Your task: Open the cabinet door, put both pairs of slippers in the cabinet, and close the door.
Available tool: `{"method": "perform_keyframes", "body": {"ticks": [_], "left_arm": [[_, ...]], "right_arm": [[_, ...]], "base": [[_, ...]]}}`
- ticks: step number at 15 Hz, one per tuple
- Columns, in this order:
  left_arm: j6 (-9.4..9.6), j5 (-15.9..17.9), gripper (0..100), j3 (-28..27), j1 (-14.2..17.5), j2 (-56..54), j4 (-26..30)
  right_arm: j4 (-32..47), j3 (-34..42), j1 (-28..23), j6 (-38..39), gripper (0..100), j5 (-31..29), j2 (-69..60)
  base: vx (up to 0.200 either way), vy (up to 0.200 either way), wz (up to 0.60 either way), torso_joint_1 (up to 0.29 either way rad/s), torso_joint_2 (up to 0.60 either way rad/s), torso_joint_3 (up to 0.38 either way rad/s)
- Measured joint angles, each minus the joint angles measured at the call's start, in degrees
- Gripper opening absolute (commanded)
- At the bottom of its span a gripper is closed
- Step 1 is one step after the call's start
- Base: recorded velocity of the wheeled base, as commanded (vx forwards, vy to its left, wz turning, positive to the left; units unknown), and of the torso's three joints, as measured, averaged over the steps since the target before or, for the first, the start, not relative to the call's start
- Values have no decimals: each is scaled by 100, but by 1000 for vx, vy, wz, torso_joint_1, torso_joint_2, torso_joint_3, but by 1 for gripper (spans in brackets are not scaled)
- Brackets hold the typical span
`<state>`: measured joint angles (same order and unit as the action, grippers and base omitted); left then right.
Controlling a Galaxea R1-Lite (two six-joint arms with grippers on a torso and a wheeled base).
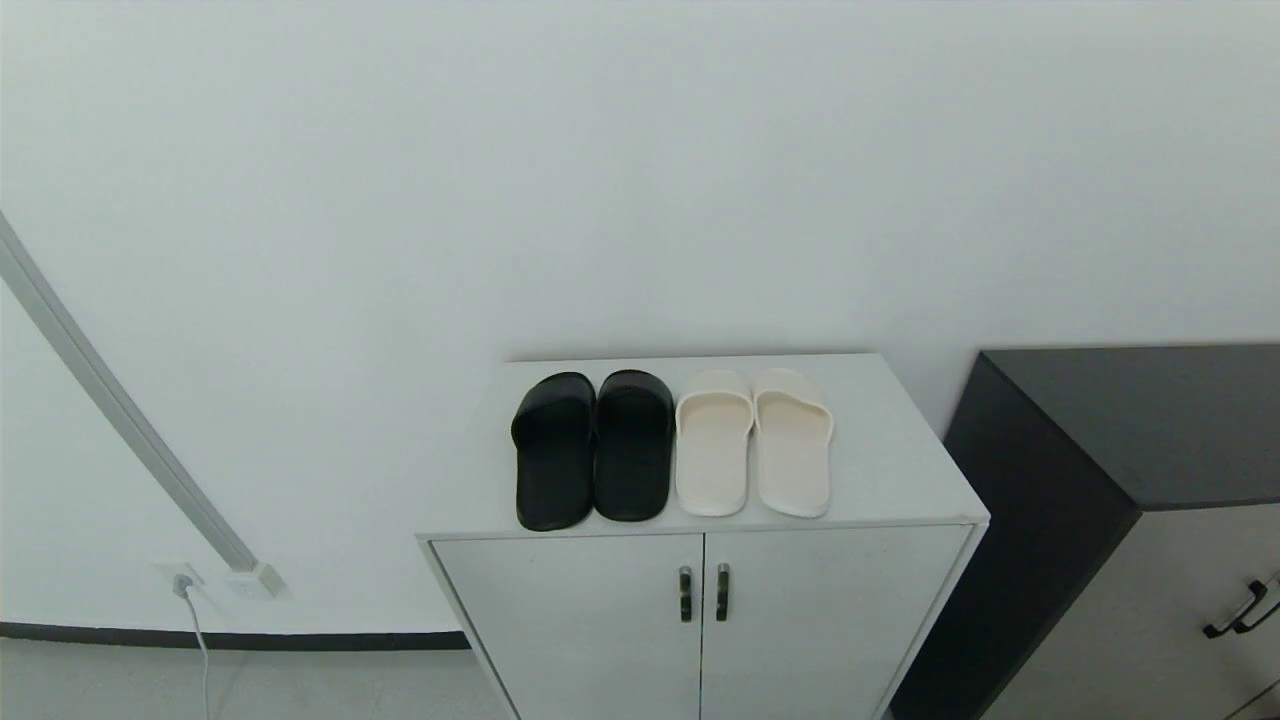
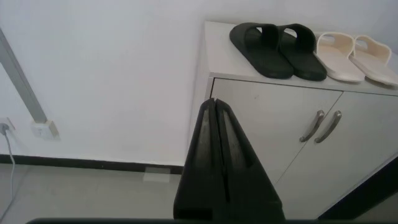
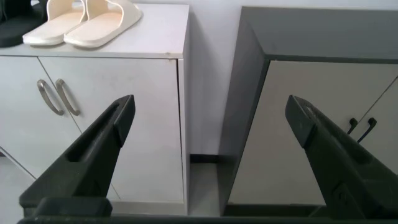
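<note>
Since the cabinet (image 1: 900,450) stands with both doors shut, its handles (image 1: 685,593) paired at the centre seam, opening comes first. On its top sit the black slippers (image 1: 590,450) and cream slippers (image 1: 752,442). The right pincer (image 3: 209,102), spread wide, faces the front: best close squarely on one handle and pull along the hinge arc. The left pincer (image 2: 216,102) is pressed together. The dark cabinet (image 1: 1130,420) close by may cramp the right door's swing.

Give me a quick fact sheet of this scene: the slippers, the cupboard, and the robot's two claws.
White cabinet: both doors shut
Black slippers: on its top, left pair
Cream slippers: on its top, right pair
Left gripper: shut, empty
Right gripper: open, empty, facing the gap beside a dark cabinet
Progress: nothing done yet
</note>
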<state>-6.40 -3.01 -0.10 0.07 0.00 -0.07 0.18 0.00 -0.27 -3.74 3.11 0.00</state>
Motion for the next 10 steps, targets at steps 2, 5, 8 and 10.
{"method": "perform_keyframes", "body": {"ticks": [2,5,8,10], "left_arm": [[137,77,0,0,0,0,0],[197,123,0,0,0,0,0],[200,129,0,5,0,0,0],[187,107,0,7,0,0,0]], "right_arm": [[0,0,0,-5,100,1,0],[0,0,0,41,100,1,0],[-5,0,0,29,100,-2,0],[-9,0,0,18,100,-5,0]], "base": [[0,0,0,0,0,0],[0,0,0,0,0,0],[0,0,0,0,0,0],[0,0,0,0,0,0]]}}
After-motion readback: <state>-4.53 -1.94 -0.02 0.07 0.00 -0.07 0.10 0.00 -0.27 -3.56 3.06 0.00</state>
